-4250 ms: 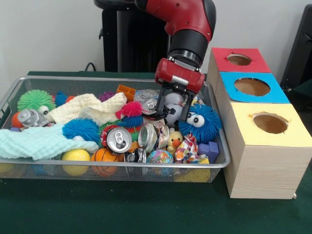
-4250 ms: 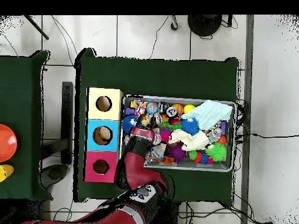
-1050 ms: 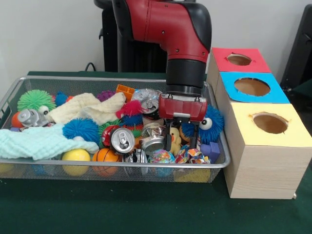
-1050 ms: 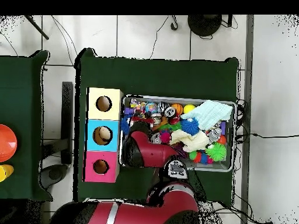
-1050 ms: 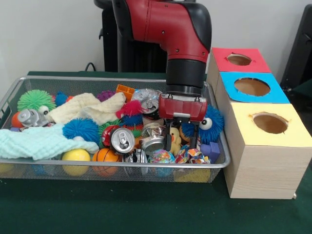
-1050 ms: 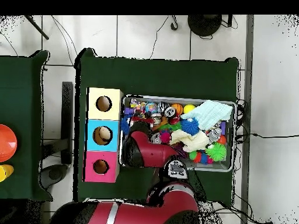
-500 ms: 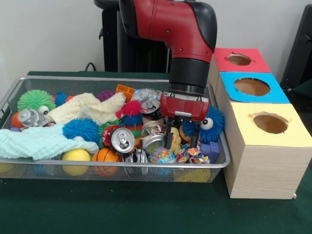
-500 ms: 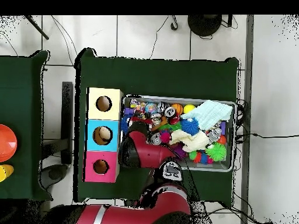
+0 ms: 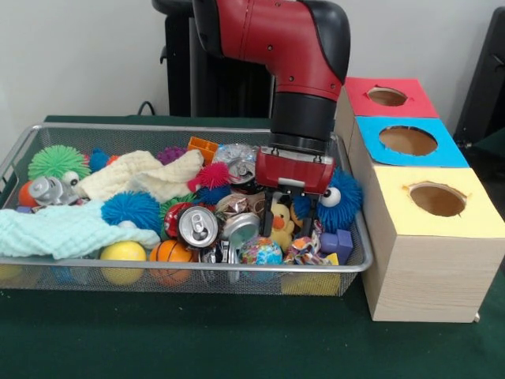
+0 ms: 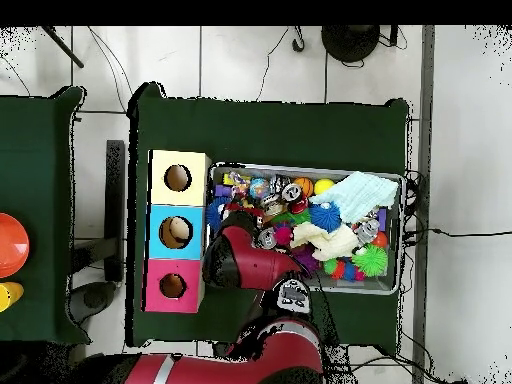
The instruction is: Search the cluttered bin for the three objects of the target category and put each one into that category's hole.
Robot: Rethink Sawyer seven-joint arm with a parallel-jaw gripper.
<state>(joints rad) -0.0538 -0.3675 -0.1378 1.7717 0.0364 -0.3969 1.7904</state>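
From where I stand across the bench [image 9: 237,339], the bin [image 9: 357,264] is the anchor for everything. It sits on the green cloth, heaped with toys, cans and cloths. Just beside the bin's right end stands a row of three pale wooden boxes: the yellow-topped one [image 9: 473,207] nearest me, the blue-topped one [image 9: 446,154] behind it, and the red-topped one farthest back, each with a hole [image 9: 387,96] in its top. The red-topped box's hole lies beyond the bin's far right corner, close to the robot's pedestal.

The red and black arm [image 9: 304,63] reaches down over the right part of the bin. Its claw [image 9: 286,199] hangs low among the clutter, just above a small yellow duck [image 9: 280,221] and beside a fuzzy blue ball with googly eyes [image 9: 339,201]. The fingers show dark against the jumble below the red wrist block, so I can tell that the claw is spread wide and not pinching anything.

Toward the bin's middle, a silver can [image 9: 198,227] lies with its top facing me, and an orange basketball [image 9: 171,251] and a yellow ball [image 9: 122,253] rest against the bin's near wall. A pale mint cloth [image 9: 63,230] drapes the bin's left end, with a cream cloth [image 9: 146,175] behind it and a green spiky ball [image 9: 57,162] in the far left corner.

From overhead the arm covers the bin's end next to the boxes.
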